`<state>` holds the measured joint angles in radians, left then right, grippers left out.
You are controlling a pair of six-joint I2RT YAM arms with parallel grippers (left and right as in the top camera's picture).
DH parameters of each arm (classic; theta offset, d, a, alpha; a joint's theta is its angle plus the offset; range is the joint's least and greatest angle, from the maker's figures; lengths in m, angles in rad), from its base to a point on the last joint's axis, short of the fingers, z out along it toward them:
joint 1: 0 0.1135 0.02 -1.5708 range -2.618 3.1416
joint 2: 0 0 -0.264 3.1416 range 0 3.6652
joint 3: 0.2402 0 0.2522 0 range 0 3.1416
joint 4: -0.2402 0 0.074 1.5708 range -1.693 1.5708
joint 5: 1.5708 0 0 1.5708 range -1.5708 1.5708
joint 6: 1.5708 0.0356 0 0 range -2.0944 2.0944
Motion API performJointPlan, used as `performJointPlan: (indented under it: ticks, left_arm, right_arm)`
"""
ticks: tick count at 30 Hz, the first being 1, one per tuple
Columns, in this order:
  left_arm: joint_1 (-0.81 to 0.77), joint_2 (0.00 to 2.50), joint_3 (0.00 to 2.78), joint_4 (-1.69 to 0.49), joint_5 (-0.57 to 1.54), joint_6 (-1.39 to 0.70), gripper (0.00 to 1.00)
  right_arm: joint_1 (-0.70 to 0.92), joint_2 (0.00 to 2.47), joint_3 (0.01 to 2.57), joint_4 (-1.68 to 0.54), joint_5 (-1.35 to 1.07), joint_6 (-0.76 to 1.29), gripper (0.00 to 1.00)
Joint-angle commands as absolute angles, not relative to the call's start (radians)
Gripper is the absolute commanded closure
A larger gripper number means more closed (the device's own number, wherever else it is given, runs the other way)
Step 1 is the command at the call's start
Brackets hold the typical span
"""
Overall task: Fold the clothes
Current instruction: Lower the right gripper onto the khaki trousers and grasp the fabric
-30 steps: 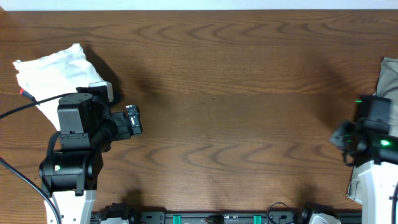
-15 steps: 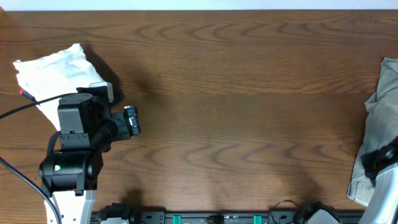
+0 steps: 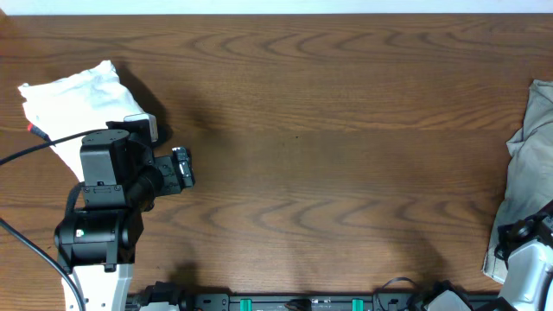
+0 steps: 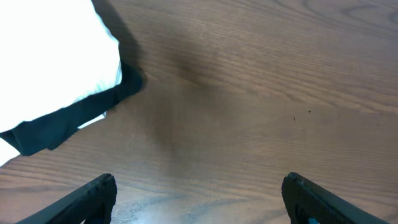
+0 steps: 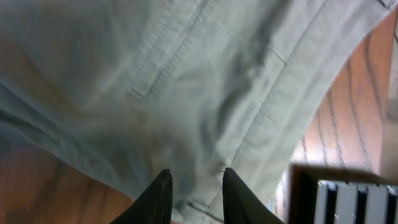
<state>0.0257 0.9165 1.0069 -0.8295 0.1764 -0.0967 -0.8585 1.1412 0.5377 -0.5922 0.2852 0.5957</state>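
The greyish-khaki clothes (image 3: 527, 173) lie crumpled at the table's right edge, partly cut off by the frame. In the right wrist view the clothes (image 5: 186, 81) fill the frame, with a stitched pocket seam showing. My right gripper (image 5: 194, 186) has its fingers close together with none of this fabric pinched between them. In the overhead view the right arm (image 3: 523, 238) sits at the garment's lower edge. My left gripper (image 3: 183, 168) is wide open and empty over bare wood (image 4: 199, 199), far from the clothes.
A white folded garment (image 3: 73, 95) lies at the far left, beside the left arm. It also shows in the left wrist view (image 4: 50, 56), with a black cloth (image 4: 74, 118) under its edge. The table's right edge runs close to the clothes.
The right arm has dropped toward the front right corner, to the lower edge of the clothes. The left arm has not moved.
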Motion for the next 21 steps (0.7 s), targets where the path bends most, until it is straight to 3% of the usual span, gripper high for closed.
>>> performJointPlan:
  ticks: [1, 15, 21]
  left_arm:
    - [0.027, 0.915, 1.021, -0.830, 0.175, -0.088, 0.13]
    - [0.027, 0.915, 1.021, -0.830, 0.175, -0.088, 0.13]
    - [0.027, 0.923, 1.021, -0.830, 0.175, -0.088, 0.13]
  right_arm:
    - [-0.872, 1.140, 0.511, -0.549, 0.279, 0.613, 0.70]
    - [-0.872, 1.323, 0.430, -0.358, 0.248, 0.611, 0.62]
    - [-0.865, 1.401, 0.431, -0.318, -0.026, 0.434, 0.62]
